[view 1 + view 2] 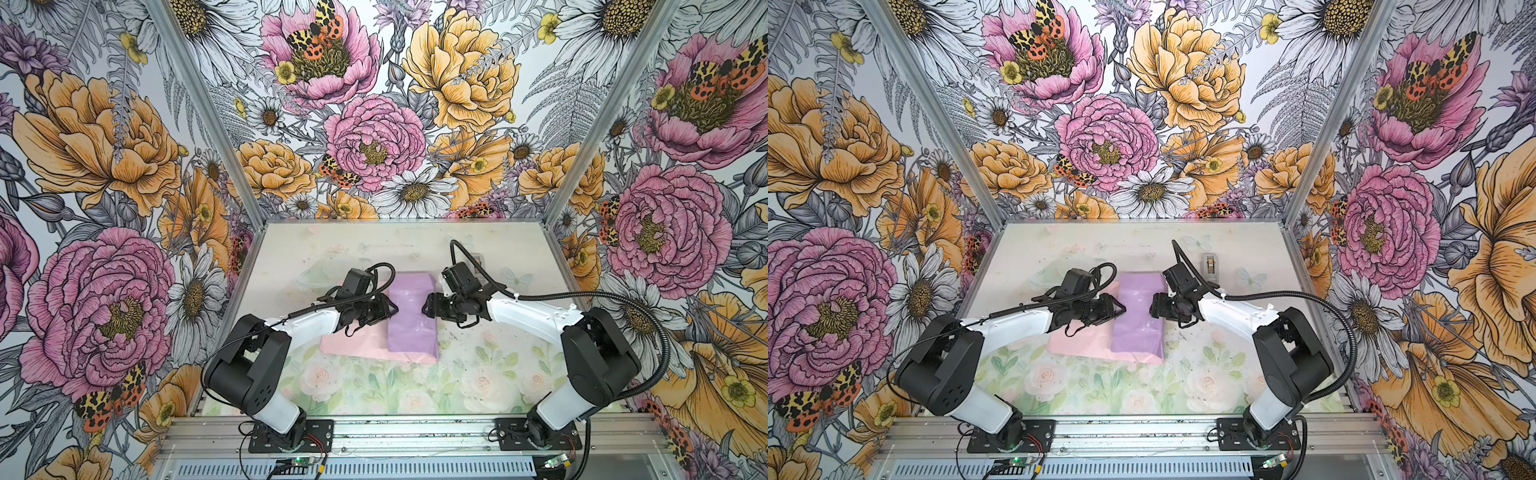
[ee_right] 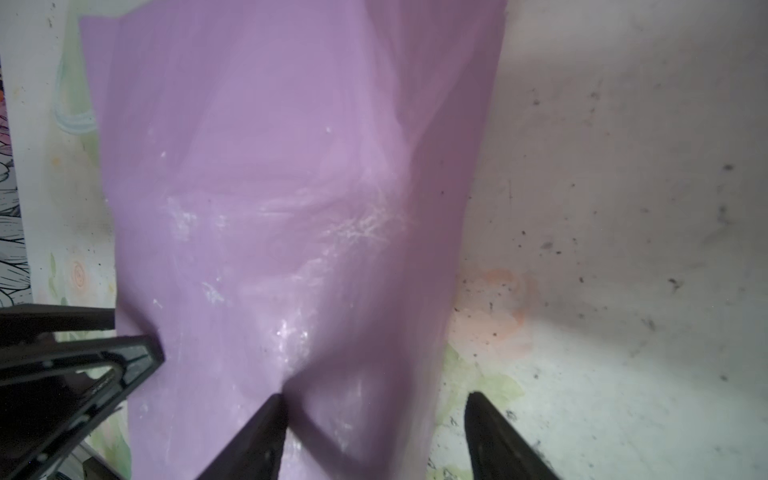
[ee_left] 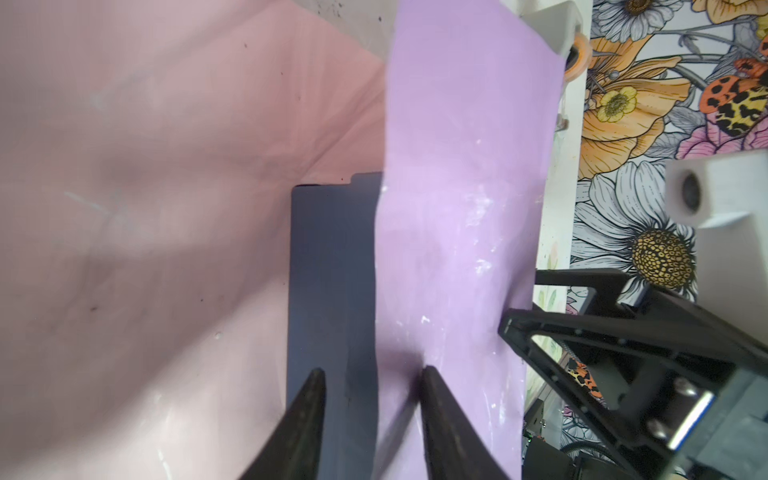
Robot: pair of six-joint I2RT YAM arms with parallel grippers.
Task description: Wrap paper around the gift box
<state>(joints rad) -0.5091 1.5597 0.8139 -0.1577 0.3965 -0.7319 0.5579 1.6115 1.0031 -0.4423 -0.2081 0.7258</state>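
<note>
Pastel floral counter [image 1: 478, 374], flower-print walls [image 1: 104, 166] all round. Gift box [image 3: 328, 270] under paper [image 1: 411, 328], between my left end effector [image 1: 393, 309] and right end effector [image 1: 425, 308]; both released. Tape dispenser [image 1: 1211, 266] beyond the right one.

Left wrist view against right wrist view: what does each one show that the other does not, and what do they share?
Only the left wrist view shows a bare strip of the dark blue gift box, not yet covered, and the pale pink part of the paper. Only the right wrist view shows the wide speckled stretch of table beside the flap. Both show the lilac flap of paper over the box, with an open claw pointing at it: the left claw and the right claw.
</note>
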